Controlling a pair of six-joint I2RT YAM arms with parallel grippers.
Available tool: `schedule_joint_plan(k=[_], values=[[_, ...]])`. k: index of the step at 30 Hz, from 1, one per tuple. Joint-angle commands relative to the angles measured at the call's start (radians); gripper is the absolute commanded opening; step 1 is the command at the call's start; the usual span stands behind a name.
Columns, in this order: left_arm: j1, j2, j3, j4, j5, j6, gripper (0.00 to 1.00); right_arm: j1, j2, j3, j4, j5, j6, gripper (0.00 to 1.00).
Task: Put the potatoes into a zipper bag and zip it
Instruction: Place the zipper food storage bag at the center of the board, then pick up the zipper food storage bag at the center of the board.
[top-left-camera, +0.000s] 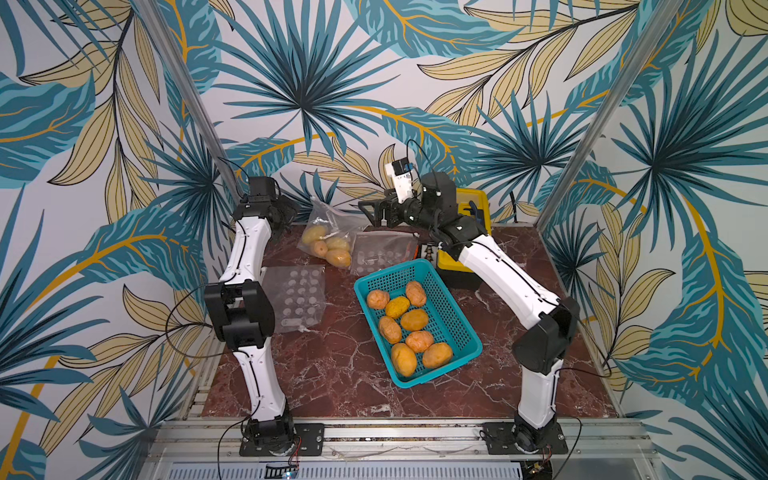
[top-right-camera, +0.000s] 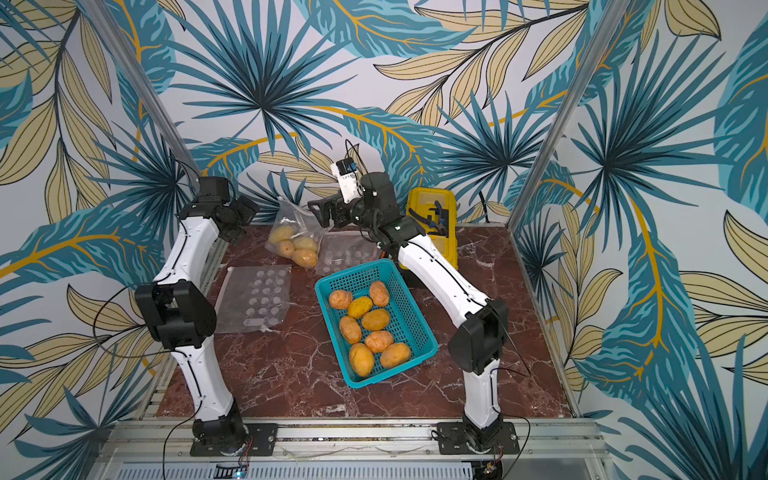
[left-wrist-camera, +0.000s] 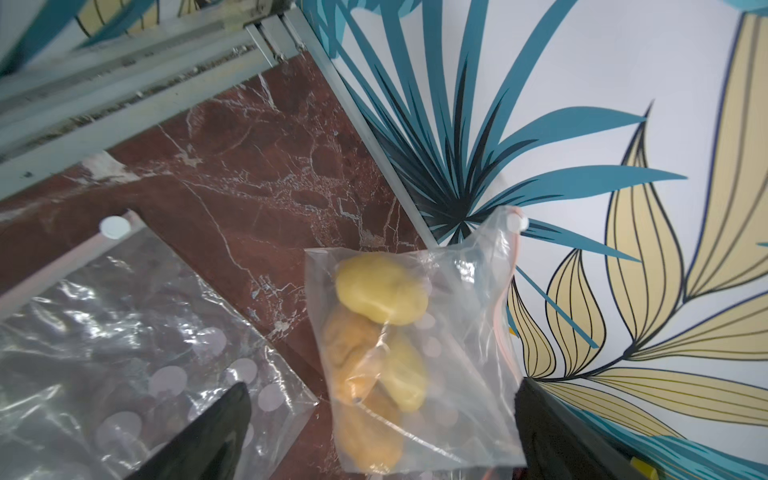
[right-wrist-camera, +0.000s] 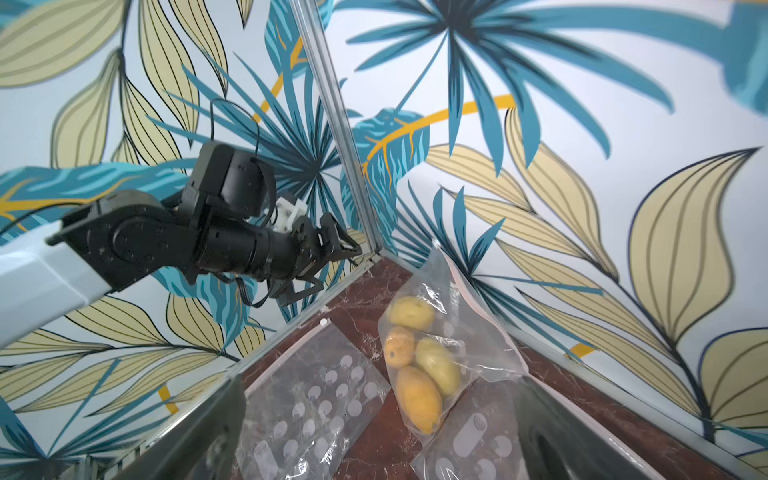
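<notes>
A clear zipper bag (top-left-camera: 332, 226) (top-right-camera: 297, 226) holding several potatoes (top-left-camera: 338, 257) lies at the back of the table, its top leaning on the wall. Its white slider (left-wrist-camera: 517, 222) sits at one corner of the pink zip line. My left gripper (top-left-camera: 291, 210) (left-wrist-camera: 382, 384) hovers open just left of the bag, touching nothing. My right gripper (top-left-camera: 368, 212) (right-wrist-camera: 380, 380) hovers open just right of it, also empty. Several more potatoes (top-left-camera: 414, 320) (top-right-camera: 376, 319) lie in a teal basket (top-left-camera: 457, 316) mid-table. In the right wrist view the left gripper (right-wrist-camera: 332, 245) shows near the back corner.
Two empty flat zipper bags lie on the marble top: one by the left arm (top-left-camera: 297, 297), one under the right gripper (top-left-camera: 382, 251). A yellow toolbox (top-left-camera: 469, 199) stands at the back right behind the right arm. Patterned walls close in the back and sides.
</notes>
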Motion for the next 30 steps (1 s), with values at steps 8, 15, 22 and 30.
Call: schedule_joint_plan(k=[8,15,22,30], values=[[-0.094,-0.362,-0.450,0.004,-0.174,0.007,0.99,-0.038,-0.301,-0.440,0.047,0.107,0.036,1.00],[-0.199,-0.434,-0.661,0.052,-0.211,0.130,0.99,-0.038,-0.449,-0.626,0.079,0.082,0.053,1.00],[-0.289,-0.298,-0.712,0.109,-0.231,0.237,0.99,-0.039,-0.533,-0.729,0.084,0.070,0.061,0.99],[-0.299,-0.209,-0.717,0.108,-0.322,0.216,0.99,-0.038,-0.559,-0.790,0.082,0.063,0.073,1.00]])
